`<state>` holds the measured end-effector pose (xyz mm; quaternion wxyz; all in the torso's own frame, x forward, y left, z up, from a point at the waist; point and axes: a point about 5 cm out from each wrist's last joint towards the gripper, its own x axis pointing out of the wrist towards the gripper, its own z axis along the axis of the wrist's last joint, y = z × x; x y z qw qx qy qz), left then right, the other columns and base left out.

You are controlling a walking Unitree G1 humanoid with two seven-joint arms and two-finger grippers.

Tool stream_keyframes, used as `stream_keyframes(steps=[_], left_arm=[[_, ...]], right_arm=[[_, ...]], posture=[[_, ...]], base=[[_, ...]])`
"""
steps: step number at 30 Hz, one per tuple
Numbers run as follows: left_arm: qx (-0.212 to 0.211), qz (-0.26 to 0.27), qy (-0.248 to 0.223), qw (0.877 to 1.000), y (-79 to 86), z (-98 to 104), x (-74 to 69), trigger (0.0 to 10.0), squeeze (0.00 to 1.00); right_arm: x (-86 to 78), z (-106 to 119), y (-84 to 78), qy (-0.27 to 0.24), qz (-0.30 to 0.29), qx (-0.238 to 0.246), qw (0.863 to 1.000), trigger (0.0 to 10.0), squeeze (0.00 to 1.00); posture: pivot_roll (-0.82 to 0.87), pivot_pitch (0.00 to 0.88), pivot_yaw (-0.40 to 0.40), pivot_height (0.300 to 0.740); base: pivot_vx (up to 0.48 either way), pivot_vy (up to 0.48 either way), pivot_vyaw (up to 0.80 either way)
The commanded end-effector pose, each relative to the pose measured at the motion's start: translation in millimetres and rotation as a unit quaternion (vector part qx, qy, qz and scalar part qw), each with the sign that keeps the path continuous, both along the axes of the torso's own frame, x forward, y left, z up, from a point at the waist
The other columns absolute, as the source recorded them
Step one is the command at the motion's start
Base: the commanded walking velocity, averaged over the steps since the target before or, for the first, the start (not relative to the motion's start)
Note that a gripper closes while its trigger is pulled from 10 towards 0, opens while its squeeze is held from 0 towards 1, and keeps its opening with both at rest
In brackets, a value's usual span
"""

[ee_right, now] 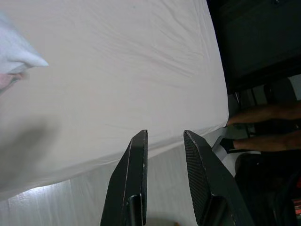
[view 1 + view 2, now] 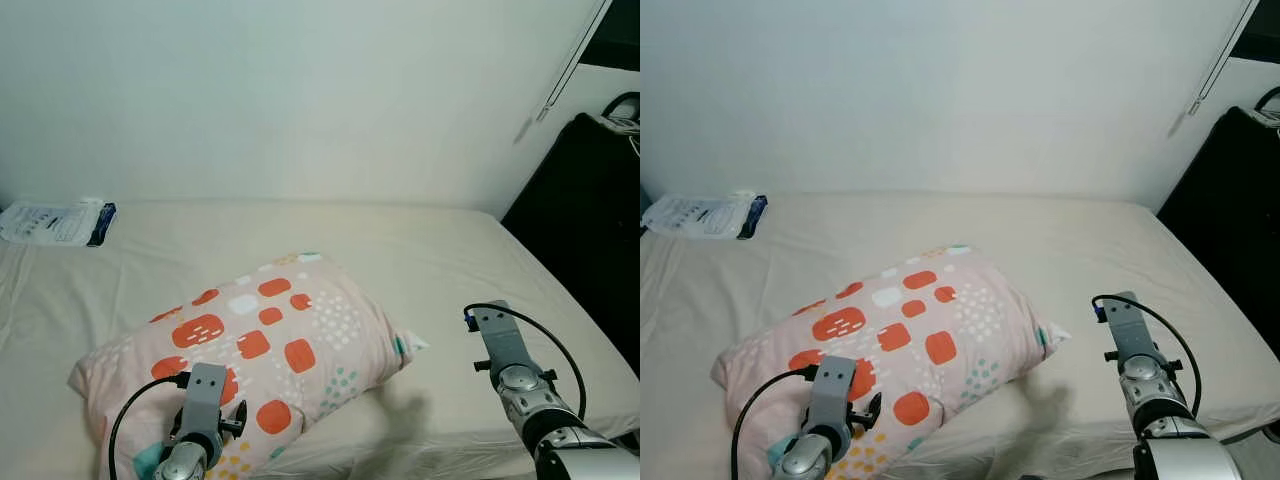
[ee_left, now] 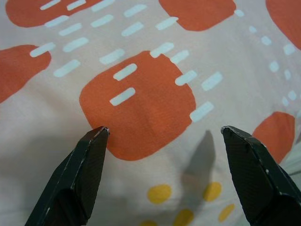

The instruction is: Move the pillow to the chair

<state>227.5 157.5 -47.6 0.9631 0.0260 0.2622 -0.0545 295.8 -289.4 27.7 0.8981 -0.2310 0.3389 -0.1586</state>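
Observation:
A pink pillow (image 2: 265, 345) with orange patches and white dots lies slanted on the cream bed (image 2: 450, 250), near its front edge. My left arm (image 2: 205, 395) reaches over the pillow's near corner. In the left wrist view my left gripper (image 3: 164, 129) is open wide just above an orange patch of the pillow (image 3: 141, 101), holding nothing. My right arm (image 2: 500, 345) hangs over the bed to the right of the pillow, apart from it. My right gripper (image 1: 164, 133) has a narrow gap between its fingers, nothing in it, over the bed's front edge.
A white plastic packet (image 2: 55, 222) lies at the bed's far left by the wall. A tall black piece of furniture (image 2: 585, 220) stands close along the bed's right side. In the right wrist view there is pale floor (image 1: 94, 202) beside the bed and dark clutter (image 1: 268, 179).

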Motion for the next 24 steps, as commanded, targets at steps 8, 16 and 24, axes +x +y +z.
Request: stream_keyframes(steps=[8,16,24], left_arm=[[0.008,0.002,-0.005,1.0,6.0,4.9,8.1,10.0,0.0],[0.011,0.003,-0.005,1.0,10.2,4.2,6.0,10.0,0.0],[0.011,-0.006,0.002,1.0,8.9,3.0,5.3,10.0,0.0]], right_arm=[[15.4,19.8,-1.9,-0.051,-0.008,-0.007,0.999,10.0,0.0],[11.4,11.6,1.7,-0.005,0.023,-0.004,1.0,10.0,0.0],[10.8,10.3,2.4,0.009,0.036,-0.005,0.999,10.0,0.0]], posture=[[0.12,0.0,-0.124,0.74],[0.13,0.0,-0.133,0.74],[0.09,0.0,-0.106,0.74]], base=[[0.0,0.0,0.0],[0.0,0.0,0.0],[0.0,0.0,0.0]])
